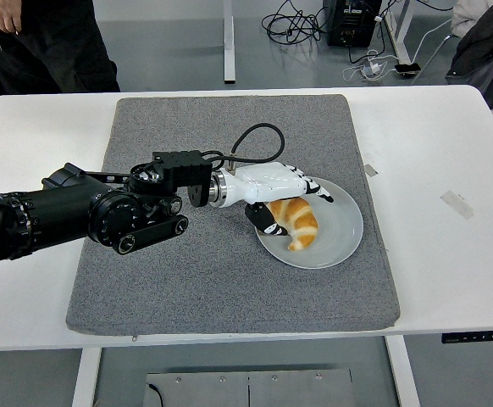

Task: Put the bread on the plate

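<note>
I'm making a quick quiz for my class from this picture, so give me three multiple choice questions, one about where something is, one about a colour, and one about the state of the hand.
1. Where does the bread lie?
A. on the bare grey mat
B. on the plate
C. on the white table, off the mat

2. What colour is the mat under the plate?
A. grey
B. red
C. green

3. How is the left hand?
A. clenched tight around the bread
B. fingers spread open over the bread
C. resting at the table's near edge

Answers:
1. B, the bread rests on the plate.
2. A, the mat is plain grey on the white table.
3. B, the left hand has its fingers stretched out above the bread, not wrapped around it.
</note>
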Available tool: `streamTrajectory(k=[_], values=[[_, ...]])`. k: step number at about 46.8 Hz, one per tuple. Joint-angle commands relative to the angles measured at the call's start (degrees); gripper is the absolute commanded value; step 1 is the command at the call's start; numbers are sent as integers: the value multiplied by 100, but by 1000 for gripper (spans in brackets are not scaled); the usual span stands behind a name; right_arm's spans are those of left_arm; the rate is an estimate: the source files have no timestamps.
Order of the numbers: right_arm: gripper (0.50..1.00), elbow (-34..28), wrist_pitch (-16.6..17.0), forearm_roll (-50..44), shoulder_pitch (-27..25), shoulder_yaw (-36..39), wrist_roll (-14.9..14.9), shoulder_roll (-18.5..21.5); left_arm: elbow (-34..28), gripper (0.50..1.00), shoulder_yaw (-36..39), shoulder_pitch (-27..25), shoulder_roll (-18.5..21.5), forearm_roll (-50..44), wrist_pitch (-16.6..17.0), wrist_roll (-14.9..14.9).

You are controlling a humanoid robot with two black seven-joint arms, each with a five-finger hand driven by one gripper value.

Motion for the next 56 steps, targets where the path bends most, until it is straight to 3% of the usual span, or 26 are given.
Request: streamTrajectory(k=[1, 15, 25, 35, 48, 56], values=[[1000, 0, 1, 3, 0, 0, 2, 0, 0, 955, 0, -17, 0, -18, 0, 2], [1000, 0, 1, 3, 0, 0, 2, 0, -17, 972, -175, -316, 0, -255, -35, -7], [1000, 0, 1, 3, 0, 0, 2, 0, -17, 975, -571, -852, 0, -1467, -79, -24], [1000, 0, 1, 3, 0, 0, 2, 0, 9, 975, -791, -1248, 0, -2426, -413, -42], [1000, 0, 1, -6, 0, 0, 2, 0, 1168, 975, -1125, -1274, 0, -3419, -756, 28], [1000, 0, 1, 3, 0, 0, 2, 0, 2161, 977, -1213, -1231, 0, -4333, -1125, 371]])
